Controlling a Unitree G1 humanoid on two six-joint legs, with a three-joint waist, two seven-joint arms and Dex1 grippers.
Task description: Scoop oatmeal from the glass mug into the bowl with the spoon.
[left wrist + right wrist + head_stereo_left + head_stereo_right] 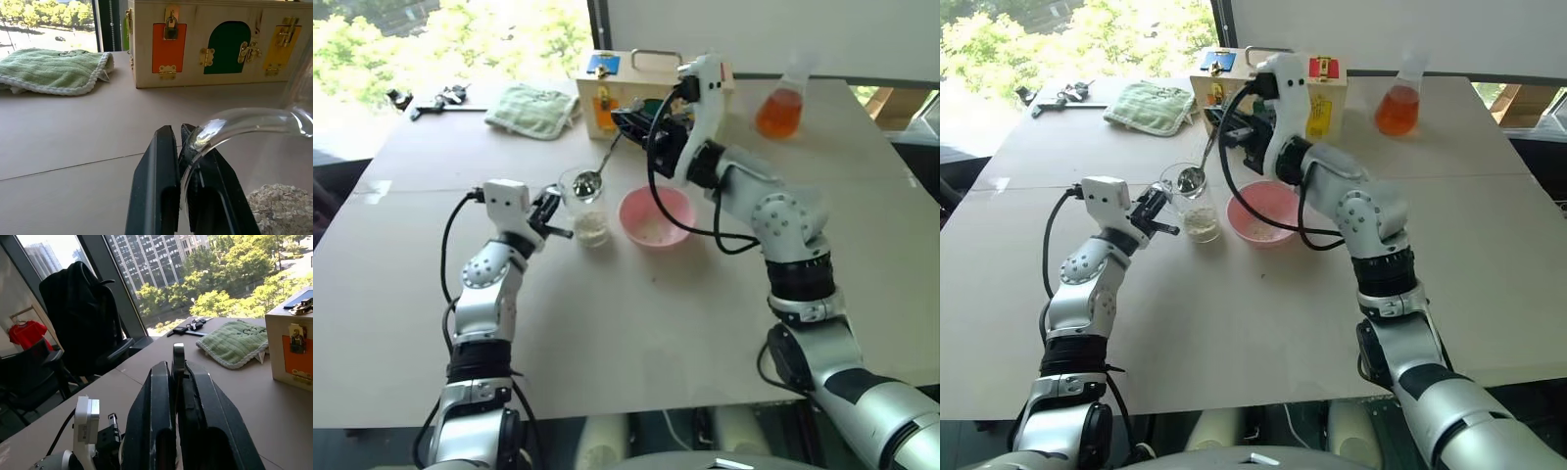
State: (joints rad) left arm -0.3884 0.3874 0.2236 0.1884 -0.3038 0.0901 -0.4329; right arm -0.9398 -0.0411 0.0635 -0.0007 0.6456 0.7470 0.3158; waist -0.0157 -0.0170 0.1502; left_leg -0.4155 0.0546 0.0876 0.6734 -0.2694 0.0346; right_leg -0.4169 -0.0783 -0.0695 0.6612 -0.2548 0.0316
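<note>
L gripper pinched on handle of glass mug, which stands on table right at its tips w/ oatmeal in the bottom. R gripper clamped on spoon handle, spoon slanting down from it, scoop end at mug rim. Pink bowl sits below R gripper, just beside mug on far side from L gripper, some flakes inside.

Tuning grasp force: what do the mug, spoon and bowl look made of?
Glass mug: clear glass, see-through with bright glints on the handle. Spoon: polished metal, its bowl mirror-shiny. Bowl: smooth pink, softly glossy, probably plastic, possibly glazed ceramic.
</note>
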